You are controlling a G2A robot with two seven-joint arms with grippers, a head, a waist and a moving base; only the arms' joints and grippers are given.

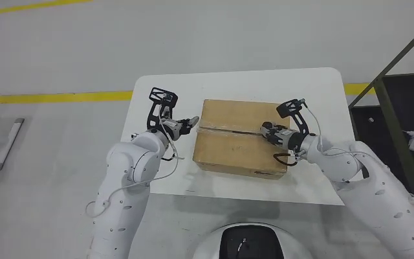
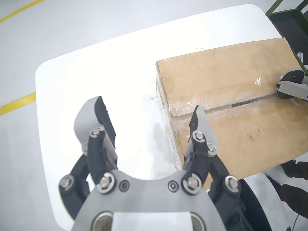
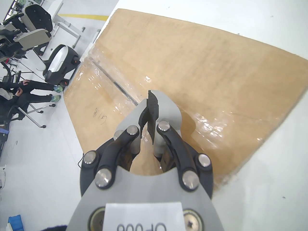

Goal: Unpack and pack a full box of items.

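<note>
Grey floor with a yellow line (image 1: 65, 97) behind, and a white table (image 1: 259, 81) with rounded corners in the middle. A green metal frame (image 1: 388, 97) stands off the table's right side.

Cardboard box (image 1: 236, 139) sits flat on the table, roughly central, flaps closed. Clear tape (image 1: 226, 128) runs along the centre seam from end to end and looks wrinkled and shiny in the left wrist view (image 2: 240, 104). A pen scribble (image 2: 256, 133) is on the near flap.

Left gripper (image 1: 189, 124) is just beside the box's left end, at about the level of the seam. Its jaws are spread wide with nothing between them. In the left wrist view (image 2: 149, 106) one finger (image 2: 198, 118) overlaps the box edge near the taped corner and the other (image 2: 96, 111) is over bare table (image 2: 96, 73). Contact with the box: cannot tell.

Right gripper (image 1: 266, 129) is over the box top near its right end, right at the seam. In the right wrist view (image 3: 149, 102) its jaws are clenched together, pads meeting, nothing seen between them. The tips point along the tape line (image 3: 113, 78) across the box (image 3: 192, 61). The left wrist view shows this same gripper (image 2: 280, 90) low on the seam, looking as if it touches the cardboard (image 2: 228, 73).
</note>
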